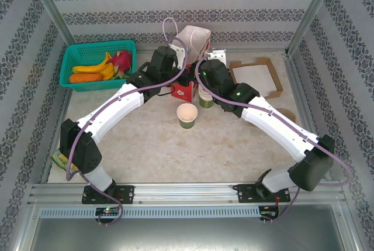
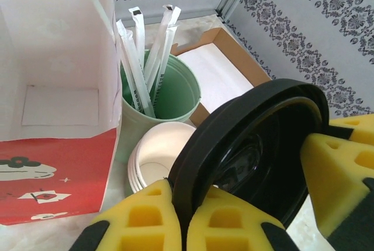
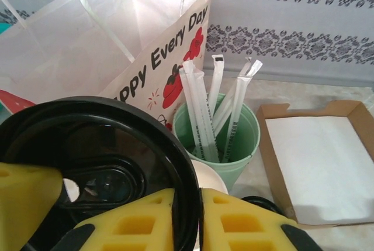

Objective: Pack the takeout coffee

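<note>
A round black plastic lid (image 2: 263, 145) hangs tilted between both grippers, above the stacked cups. My left gripper (image 2: 178, 189) is shut on its rim, the yellow pads pinching the edge. My right gripper (image 3: 198, 195) is letting go of the rim of the same lid (image 3: 105, 145) from the other side. Each wrist view shows the other gripper's yellow fingers (image 2: 336, 163) at its edge. The takeout coffee's small paper cup (image 1: 187, 115), cream inside with a green base, stands open-topped on the table, nearer than the grippers. The white and red paper bag (image 1: 193, 40) stands open just behind them.
A mint-green cup with wrapped straws (image 3: 234, 140) and a stack of lidless paper cups (image 2: 155, 157) stand beside the bag. Another black lid (image 3: 263, 204) lies near them. A cardboard tray (image 1: 257, 78) lies at the right. A green fruit basket (image 1: 75, 58) sits back left.
</note>
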